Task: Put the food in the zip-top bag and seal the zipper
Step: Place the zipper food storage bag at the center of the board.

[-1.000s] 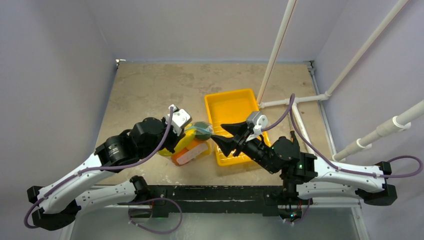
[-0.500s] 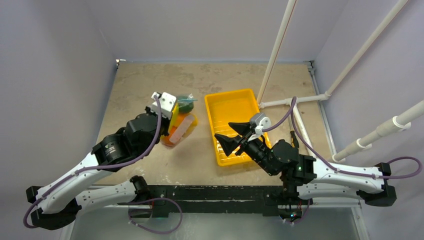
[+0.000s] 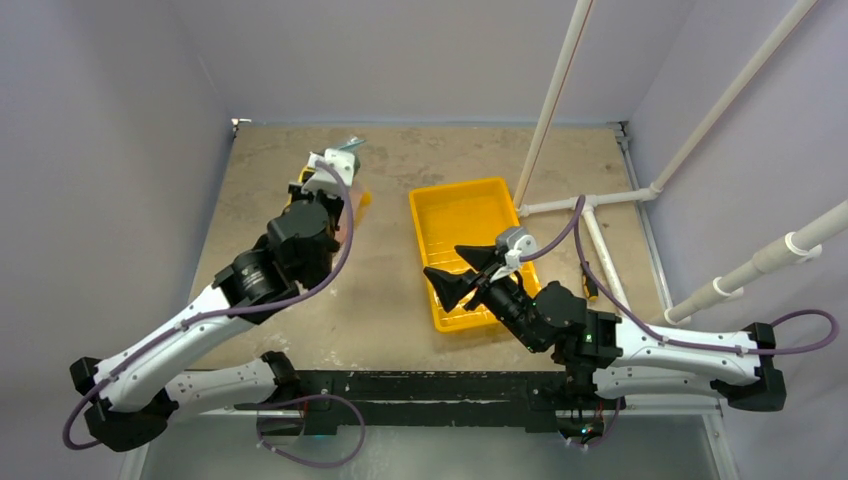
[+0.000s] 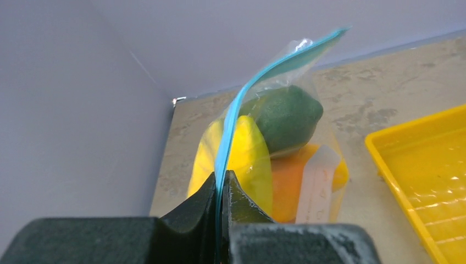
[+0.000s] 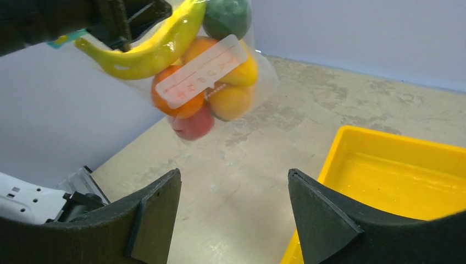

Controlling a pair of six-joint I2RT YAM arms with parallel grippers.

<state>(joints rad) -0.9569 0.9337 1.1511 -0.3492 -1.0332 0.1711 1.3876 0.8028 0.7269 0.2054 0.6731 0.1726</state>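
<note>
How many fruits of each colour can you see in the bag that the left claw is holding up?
Green fruit: 1
Yellow banana: 1
Red fruit: 1
Orange fruit: 1
Yellow-orange fruit: at least 1, perhaps 2; the label hides part
Total: at least 5, all inside the zip-top bag

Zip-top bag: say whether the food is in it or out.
In. The food shows through the clear zip-top bag, pinched at its zipper by the left gripper.
</note>
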